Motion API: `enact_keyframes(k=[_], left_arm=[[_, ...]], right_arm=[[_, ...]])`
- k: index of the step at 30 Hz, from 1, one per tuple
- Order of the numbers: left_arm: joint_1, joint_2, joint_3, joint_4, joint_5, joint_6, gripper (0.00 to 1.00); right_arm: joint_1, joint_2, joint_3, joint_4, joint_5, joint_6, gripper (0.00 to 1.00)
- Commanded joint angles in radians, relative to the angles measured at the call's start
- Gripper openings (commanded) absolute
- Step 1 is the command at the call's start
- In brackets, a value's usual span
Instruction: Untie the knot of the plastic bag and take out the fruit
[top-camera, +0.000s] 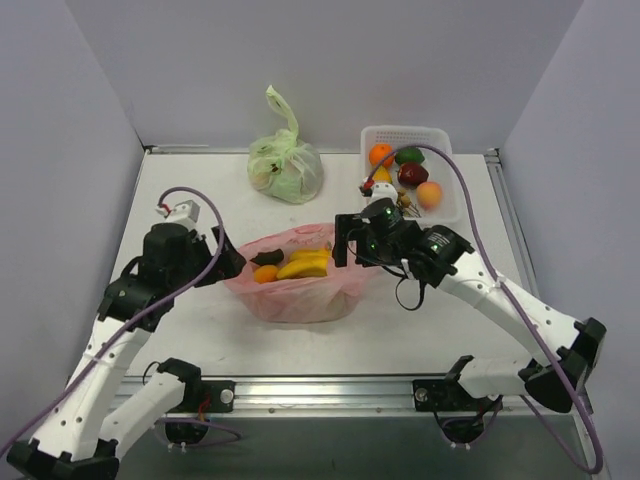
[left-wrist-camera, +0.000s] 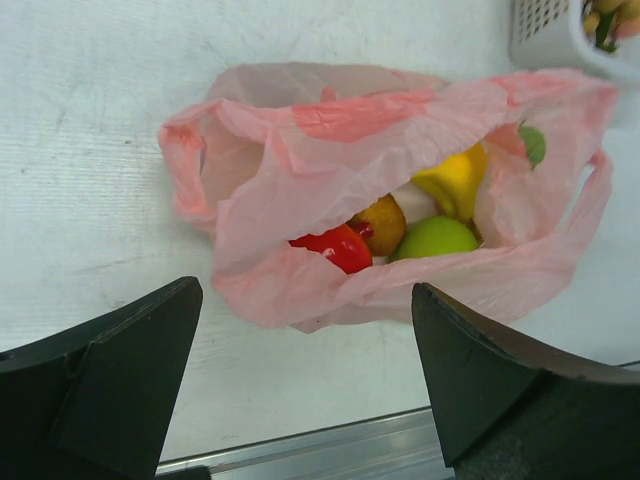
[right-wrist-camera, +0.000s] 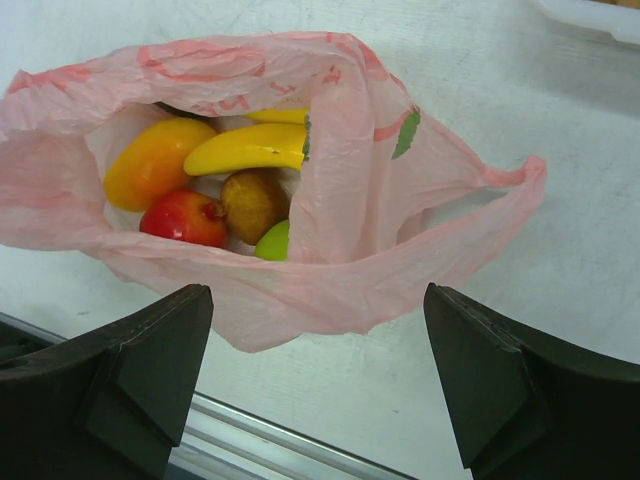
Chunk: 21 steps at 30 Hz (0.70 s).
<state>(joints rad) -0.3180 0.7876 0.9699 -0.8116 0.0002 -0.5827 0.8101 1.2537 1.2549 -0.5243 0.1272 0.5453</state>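
Two grippers flank the pink plastic bag (top-camera: 295, 292): left gripper (left-wrist-camera: 305, 295) at its L edge, right gripper (right-wrist-camera: 318, 295) at its R edge. Both have their jaws spread wide w/ nothing between them, just bag below. No knot to be seen; one handle loop (right-wrist-camera: 505, 190) lies slack and flat off the bag's side, mouth gaping upward. All the fruit sits inside the bag: banana bunch (right-wrist-camera: 245, 148), orange-yellow piece (right-wrist-camera: 150, 165), red apple (right-wrist-camera: 185, 217), brown round one (right-wrist-camera: 252, 202), green apple (right-wrist-camera: 275, 240) peeking beneath. Reckon untying's done, unloading not begun; arms bracket the mouth prob. so either can dip in. Banana's topmost, easiest first pick. Thin film may snag a finger & drag the whole bag. Behind the bag: tied green bag (top-camera: 285, 165) and white basket (top-camera: 415, 131) w/ more fruit.
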Motion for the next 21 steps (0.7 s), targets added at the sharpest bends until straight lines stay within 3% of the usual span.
enact_keyframes(k=[1, 6, 10, 17, 21], left_arm=[[-0.125, 0.093, 0.055, -0.017, -0.153, 0.119, 0.97], [-0.252, 0.231, 0.099, 0.006, -0.307, 0.167, 0.98], [-0.277, 0.317, 0.109, 0.049, -0.413, 0.221, 0.97], [-0.276, 0.394, 0.037, 0.126, -0.561, 0.152, 0.97], [-0.211, 0.397, -0.023, 0.163, -0.523, 0.08, 0.95]], right_arm=[[0.011, 0.078, 0.041, -0.052, 0.089, 0.013, 0.9], [0.011, 0.177, -0.005, -0.016, 0.091, 0.056, 0.9], [0.018, 0.214, -0.081, 0.052, 0.072, 0.116, 0.9], [0.018, 0.219, -0.233, 0.087, 0.078, 0.179, 0.85], [-0.005, 0.184, -0.345, 0.122, 0.036, 0.212, 0.75]])
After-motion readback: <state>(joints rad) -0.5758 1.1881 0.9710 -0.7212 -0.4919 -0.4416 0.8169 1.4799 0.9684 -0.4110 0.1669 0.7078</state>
